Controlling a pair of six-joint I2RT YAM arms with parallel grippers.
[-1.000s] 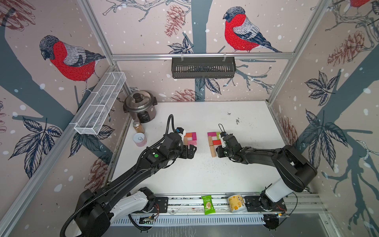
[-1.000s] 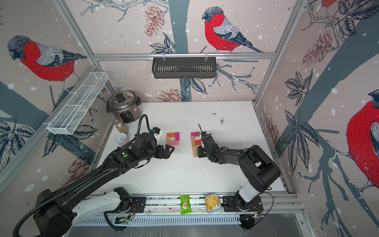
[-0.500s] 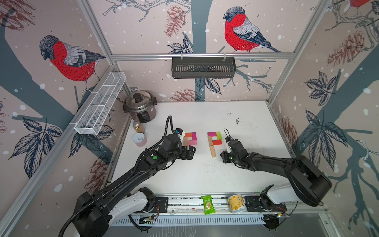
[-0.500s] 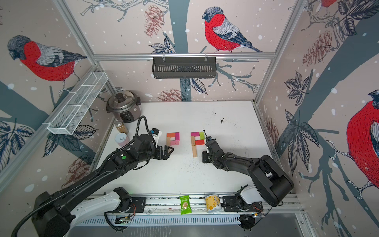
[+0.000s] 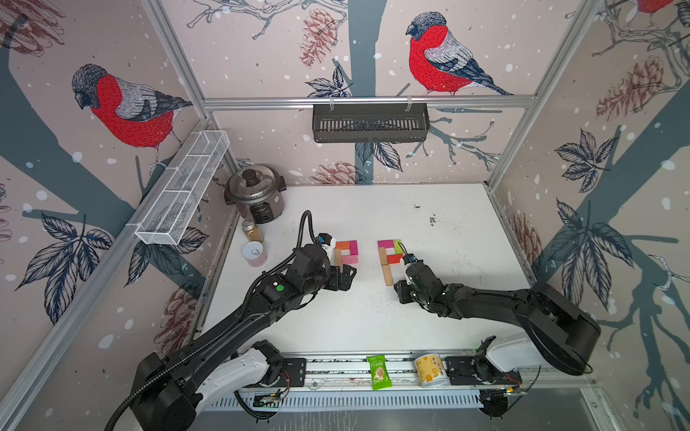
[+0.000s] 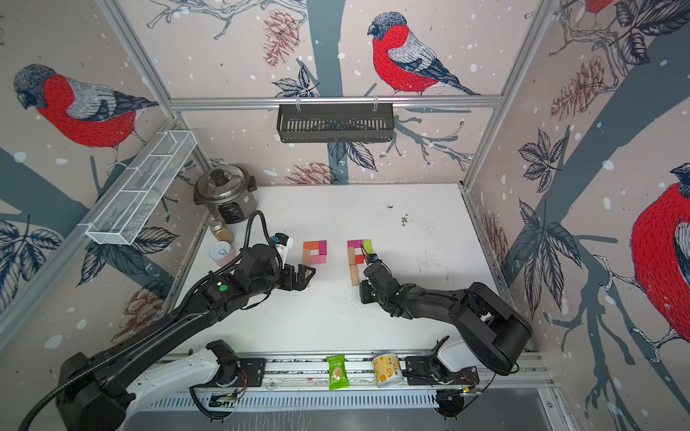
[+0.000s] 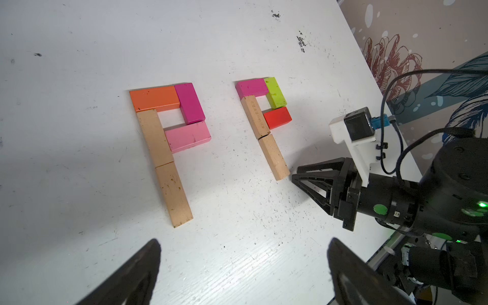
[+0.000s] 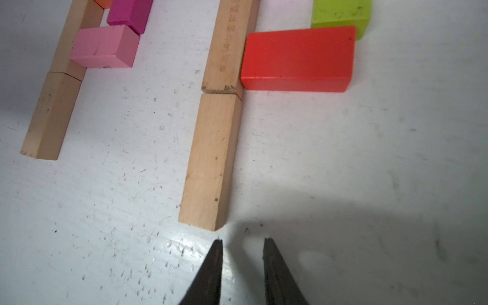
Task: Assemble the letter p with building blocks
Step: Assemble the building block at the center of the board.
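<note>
A: Blocks (image 7: 154, 99) are sitting as two P shapes on the table (image 7: 79, 52). Right gripper (image 8: 243, 239)?
B: Hanging slightly parted, empty, just beside the end of the lower wood bar (image 8: 211, 163) — left gripper (image 7: 245, 240) is gaping wide. If you're backing off, lift first — no nudging.

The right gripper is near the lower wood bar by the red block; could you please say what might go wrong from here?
The right gripper, slightly open and empty, points at the end of the lower wood bar; drifting forward could shove it and skew the stem. Swinging sideways, it might clip the red block.
</note>
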